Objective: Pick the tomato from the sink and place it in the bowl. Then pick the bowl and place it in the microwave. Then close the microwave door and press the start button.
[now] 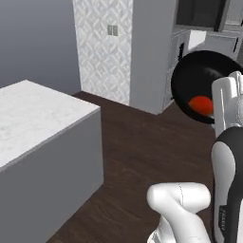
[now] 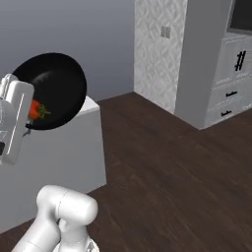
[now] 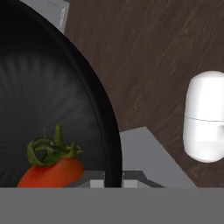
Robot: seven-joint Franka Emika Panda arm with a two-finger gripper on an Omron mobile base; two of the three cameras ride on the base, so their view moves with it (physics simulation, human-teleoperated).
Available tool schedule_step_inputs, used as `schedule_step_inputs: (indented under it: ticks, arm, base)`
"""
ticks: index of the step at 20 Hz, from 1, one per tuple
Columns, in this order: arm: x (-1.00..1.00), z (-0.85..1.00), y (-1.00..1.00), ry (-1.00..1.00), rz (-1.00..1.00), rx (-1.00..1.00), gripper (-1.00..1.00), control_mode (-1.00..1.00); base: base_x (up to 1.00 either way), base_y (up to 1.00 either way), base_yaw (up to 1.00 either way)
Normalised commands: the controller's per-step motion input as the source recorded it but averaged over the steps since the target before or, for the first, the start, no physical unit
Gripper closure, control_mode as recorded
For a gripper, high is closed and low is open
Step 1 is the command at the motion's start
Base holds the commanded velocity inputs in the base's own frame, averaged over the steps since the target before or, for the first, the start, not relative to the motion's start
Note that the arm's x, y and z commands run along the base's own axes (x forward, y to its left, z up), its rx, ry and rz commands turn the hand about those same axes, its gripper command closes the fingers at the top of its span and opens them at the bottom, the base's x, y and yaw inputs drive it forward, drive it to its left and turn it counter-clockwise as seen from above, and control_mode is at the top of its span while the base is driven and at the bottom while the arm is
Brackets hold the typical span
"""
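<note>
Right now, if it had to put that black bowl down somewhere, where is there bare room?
The white marble island top lies bare, bordered by the grey wall behind it and the dark wood floor. The floor runs open to the cabinets. It is crowded only at the gripper, where the bowl carries the tomato.

Floor [image 1: 137, 147]: dark wood planks.
Island [image 1: 42, 142]: grey, white marble tabletop.
Walls: plain grey wall [image 1: 38, 38], patterned panel [image 1: 102, 47].
Cabinets [image 2: 229, 88]: grey, dark-handled drawers.

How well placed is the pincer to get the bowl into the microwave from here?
Probably not yet: the pincer holds the bowl with the tomato aloft over open floor, and no open microwave cavity can be made out nearby.
</note>
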Motion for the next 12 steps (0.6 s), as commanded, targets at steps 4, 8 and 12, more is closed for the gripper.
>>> schedule_step_inputs:
  ticks: [4, 8, 12]
  arm:
    - [0.00, 0.00, 0.00, 0.00, 0.00, 0.00, 1.00, 1.00]
    - [0.00, 0.00, 0.00, 0.00, 0.00, 0.00, 1.00, 1.00]
    - [0.00, 0.00, 0.00, 0.00, 0.00, 0.00, 1.00, 1.00]
  base:
    - [0.00, -1.00, 0.35]
    - [0.04, -1.00, 0.51]
    - [0.15, -1.00, 0.53]
